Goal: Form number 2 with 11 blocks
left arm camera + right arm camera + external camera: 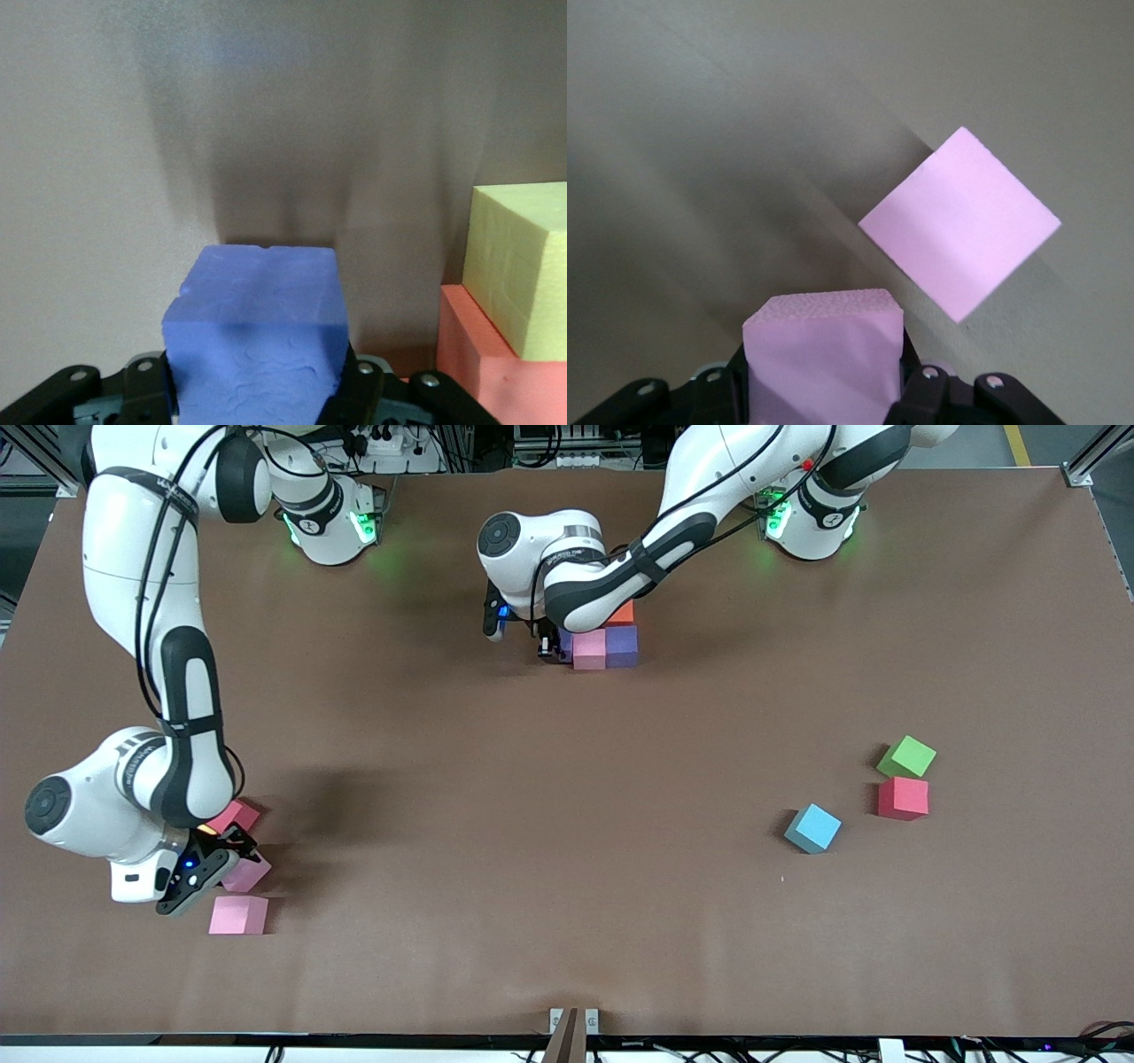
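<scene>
Small matte foam cubes lie in three places on the brown table: a cluster of a pink cube (588,648), a purple cube (622,646) and an orange cube (623,613) touching one another near the middle, with a yellow cube (518,266) resting on the orange one and a blue cube (257,336) clamped between gripper fingers just beside them. Toward the left arm's end a light blue cube (813,828) and a red cube (904,798) sit apart. Toward the right arm's end are three pink cubes: one flat (238,915), one gripped (824,359), one farther from the camera (236,815).

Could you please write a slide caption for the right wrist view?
Right tool shut on a pink cube, another pink cube lying on the table.
</scene>
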Robot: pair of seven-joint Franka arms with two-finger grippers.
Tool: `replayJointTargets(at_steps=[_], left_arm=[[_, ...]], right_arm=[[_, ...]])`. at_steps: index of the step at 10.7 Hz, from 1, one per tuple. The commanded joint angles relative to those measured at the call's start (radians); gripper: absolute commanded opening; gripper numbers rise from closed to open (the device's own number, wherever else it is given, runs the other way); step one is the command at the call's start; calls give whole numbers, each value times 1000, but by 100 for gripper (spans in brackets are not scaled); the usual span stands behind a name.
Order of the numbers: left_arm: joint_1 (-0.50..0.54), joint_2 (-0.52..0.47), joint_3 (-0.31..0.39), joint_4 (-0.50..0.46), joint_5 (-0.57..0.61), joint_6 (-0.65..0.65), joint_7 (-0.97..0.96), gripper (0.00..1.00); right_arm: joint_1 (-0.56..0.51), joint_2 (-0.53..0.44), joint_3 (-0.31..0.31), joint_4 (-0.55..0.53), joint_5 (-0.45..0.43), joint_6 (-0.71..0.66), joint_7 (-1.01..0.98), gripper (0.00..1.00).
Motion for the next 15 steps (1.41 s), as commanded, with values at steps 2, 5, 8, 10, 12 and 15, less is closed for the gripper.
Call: replayJointTargets(at_steps=[2, 5, 8, 10, 12, 15], left_arm=[[-26, 12, 17, 27, -28, -18, -35, 33], [-32, 20, 19, 27, -31, -18, -71, 100], [-32, 14, 21, 28, -28, -18, -72, 100], [-12, -15, 14, 30, -33, -22, -80, 100], [2, -63, 10, 30, -130, -51, -127, 100], [25, -181, 11, 28, -261, -125, -150, 100]], right_arm=[[68, -66, -53, -7, -9, -134, 64, 5], [114, -115, -60, -9, -13, -185, 153, 5], [158, -145, -61, -17, -15, -241, 254, 6], [184, -164, -60, -24, -15, -269, 328, 6], [214, -167, -60, -24, -15, -272, 409, 6], [273, -169, -58, -37, -13, -271, 529, 6]])
